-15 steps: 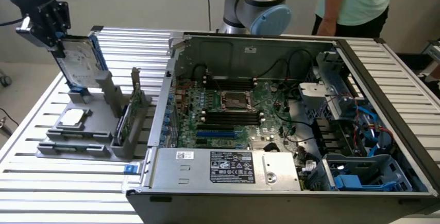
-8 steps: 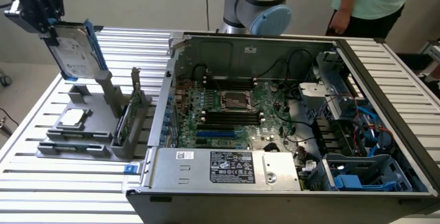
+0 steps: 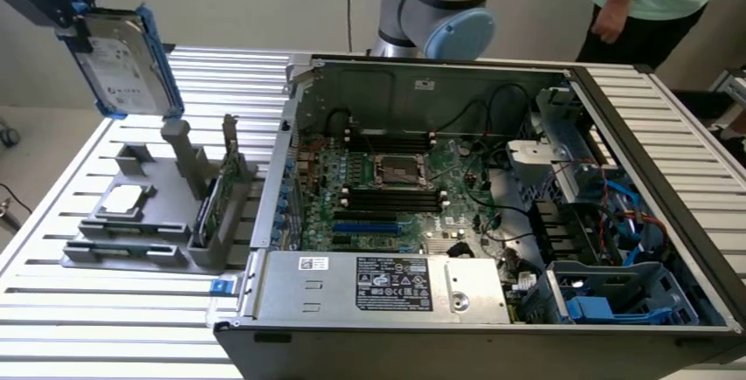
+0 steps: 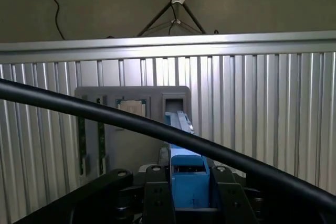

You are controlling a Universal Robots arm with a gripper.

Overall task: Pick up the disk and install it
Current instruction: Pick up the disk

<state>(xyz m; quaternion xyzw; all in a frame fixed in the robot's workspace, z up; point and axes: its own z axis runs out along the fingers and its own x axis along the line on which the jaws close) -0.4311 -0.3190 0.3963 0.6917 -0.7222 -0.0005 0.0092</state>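
So the end effector (image 3: pixel 65 13) is clamped shut on the disk (image 3: pixel 126 64) by its blue rail. It's holding it tilted up in the air at the exterior view's far left, above the grey holder (image 3: pixel 157 223) on the desk (image 3: pixel 105 319). The open PC case (image 3: pixel 466 179) sits to the right, well apart from it.

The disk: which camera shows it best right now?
The exterior view: the disk is held aloft, its label face and blue rails in plain sight. In the wrist view it is edge-on, its blue end clamped between the fingers.
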